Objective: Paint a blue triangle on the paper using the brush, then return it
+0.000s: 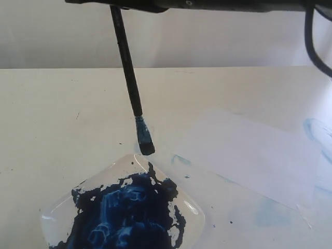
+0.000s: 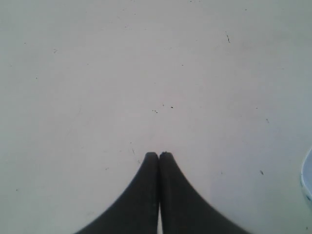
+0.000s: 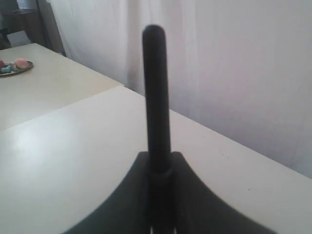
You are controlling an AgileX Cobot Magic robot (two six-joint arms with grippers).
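The brush (image 1: pixel 129 78) hangs almost upright, its blue-stained bristles (image 1: pixel 145 142) just above the far rim of a clear dish (image 1: pixel 194 210) of dark blue paint (image 1: pixel 129 212). My right gripper (image 3: pixel 160 155) is shut on the black handle (image 3: pixel 155 87), and its arm (image 1: pixel 207 4) spans the top of the exterior view. The paper (image 1: pixel 249 150) lies flat to the right of the dish, with only faint pale blue smears near it. No blue triangle shows. My left gripper (image 2: pixel 159 154) is shut and empty over bare table, with a dish edge (image 2: pixel 307 175) off to one side.
Pale blue smears (image 1: pixel 316 129) mark the table at the far right. A black cable (image 1: pixel 314 41) hangs at the upper right. A small plate with pink and green items (image 3: pixel 14 66) sits on a far table, with a white wall behind it.
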